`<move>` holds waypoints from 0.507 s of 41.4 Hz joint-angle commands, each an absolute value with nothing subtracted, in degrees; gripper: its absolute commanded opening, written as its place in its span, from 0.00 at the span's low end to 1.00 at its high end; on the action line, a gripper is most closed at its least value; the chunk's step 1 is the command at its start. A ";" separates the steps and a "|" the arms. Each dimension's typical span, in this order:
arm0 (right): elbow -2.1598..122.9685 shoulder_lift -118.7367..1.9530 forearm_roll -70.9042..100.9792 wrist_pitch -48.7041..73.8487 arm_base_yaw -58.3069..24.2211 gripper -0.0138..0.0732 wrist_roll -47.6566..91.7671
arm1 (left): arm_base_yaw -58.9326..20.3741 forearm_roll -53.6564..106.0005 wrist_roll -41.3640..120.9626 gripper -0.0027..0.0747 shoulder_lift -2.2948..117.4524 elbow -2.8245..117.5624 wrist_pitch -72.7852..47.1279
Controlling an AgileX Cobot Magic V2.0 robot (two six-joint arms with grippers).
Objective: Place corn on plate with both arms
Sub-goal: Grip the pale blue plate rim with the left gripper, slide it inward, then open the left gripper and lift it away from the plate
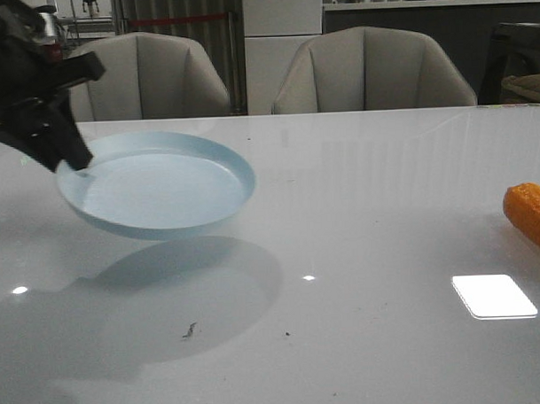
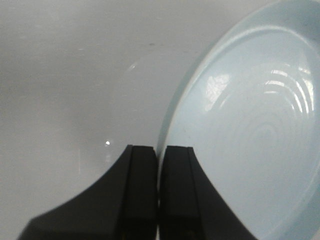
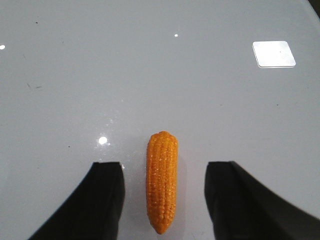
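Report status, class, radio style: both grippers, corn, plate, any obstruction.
Left gripper shut on plate rim, plate lifted and tilted. Right gripper open, high above corn on table. Nothing in the way.

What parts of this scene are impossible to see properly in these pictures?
- The corn: front view's right edge cuts it off; only one end shows.
- Right gripper: absent from the front view; the wrist view shows only its two spread fingers.
- Left gripper: mostly dark and blurred in the front view.
- The plate: underside hidden in both views; the left wrist view's edge crops it.
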State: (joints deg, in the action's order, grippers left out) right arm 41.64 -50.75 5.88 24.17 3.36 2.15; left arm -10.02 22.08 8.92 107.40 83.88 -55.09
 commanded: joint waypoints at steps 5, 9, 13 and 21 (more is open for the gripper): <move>43.65 -50.50 5.91 19.86 3.43 0.71 2.12 | -17.62 25.51 7.06 0.15 106.67 85.87 -51.30; 43.65 -50.50 5.91 19.93 3.43 0.71 2.12 | -20.60 25.89 6.43 0.15 109.25 85.87 -50.90; 43.65 -50.50 5.91 19.98 3.43 0.71 2.12 | -22.58 25.89 6.08 0.15 111.51 85.87 -50.69; 43.65 -50.50 5.91 20.17 3.43 0.71 2.12 | -23.18 25.42 5.60 0.15 113.25 85.87 -50.29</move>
State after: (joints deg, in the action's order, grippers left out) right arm 41.64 -50.75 5.88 24.17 3.36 2.15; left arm -22.78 23.99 6.33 116.44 84.10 -51.65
